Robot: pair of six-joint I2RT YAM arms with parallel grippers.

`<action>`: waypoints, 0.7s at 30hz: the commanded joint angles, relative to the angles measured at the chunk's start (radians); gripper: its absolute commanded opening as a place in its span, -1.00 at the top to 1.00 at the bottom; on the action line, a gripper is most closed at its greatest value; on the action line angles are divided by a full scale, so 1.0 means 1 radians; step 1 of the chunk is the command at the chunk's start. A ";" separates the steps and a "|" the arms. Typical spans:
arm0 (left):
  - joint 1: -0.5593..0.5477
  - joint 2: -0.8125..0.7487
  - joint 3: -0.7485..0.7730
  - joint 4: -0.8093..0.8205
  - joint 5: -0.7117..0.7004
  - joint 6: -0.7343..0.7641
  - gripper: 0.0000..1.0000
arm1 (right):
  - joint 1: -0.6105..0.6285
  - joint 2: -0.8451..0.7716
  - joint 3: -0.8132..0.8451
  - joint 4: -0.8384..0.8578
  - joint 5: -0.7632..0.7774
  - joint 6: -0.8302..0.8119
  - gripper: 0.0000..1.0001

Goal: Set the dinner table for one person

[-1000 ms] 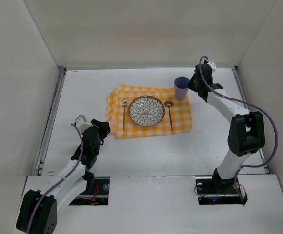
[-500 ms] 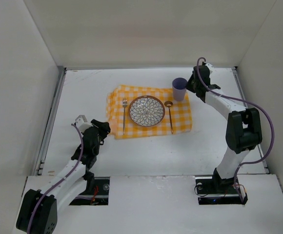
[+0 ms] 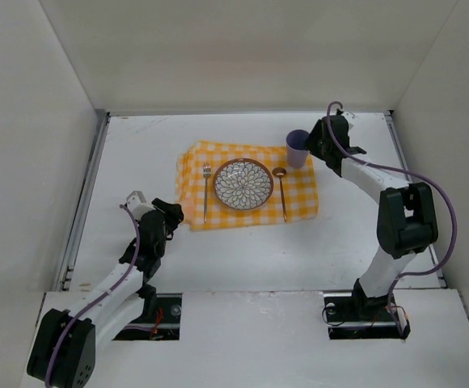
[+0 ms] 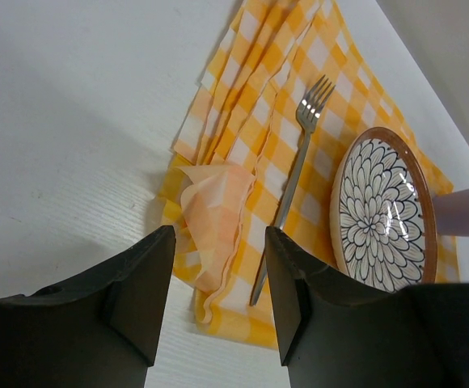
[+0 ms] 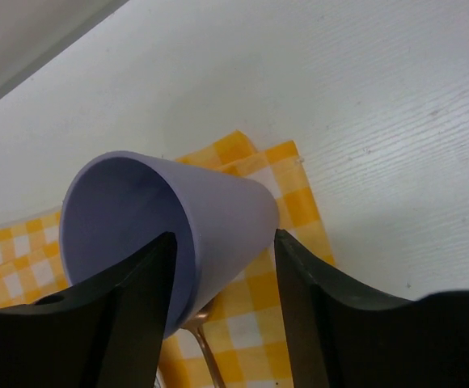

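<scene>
On the right gripper (image 5: pixel 222 238), the jaws straddle the lilac plastic cup (image 5: pixel 218 202); pinching or loose, I cannot tell. It should back straight off without tipping it. The left gripper (image 4: pixel 218 238) gapes, empty.

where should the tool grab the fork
The fork lies flat on the checked cloth, tines pointing away, with the plate close on its right. Probably best: come straight down on the handle's near half, closing across its thin width.
</scene>
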 commanded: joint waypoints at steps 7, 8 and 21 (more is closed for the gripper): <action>-0.012 0.011 0.018 0.046 -0.014 0.030 0.08 | 0.004 -0.206 -0.036 0.062 0.005 -0.011 -0.33; -0.014 0.008 0.019 0.046 -0.016 0.033 0.08 | 0.003 -0.230 -0.046 0.062 0.005 -0.011 -0.35; -0.072 -0.035 0.059 -0.062 -0.166 0.084 0.15 | 0.059 -0.696 -0.656 0.309 0.103 0.094 0.58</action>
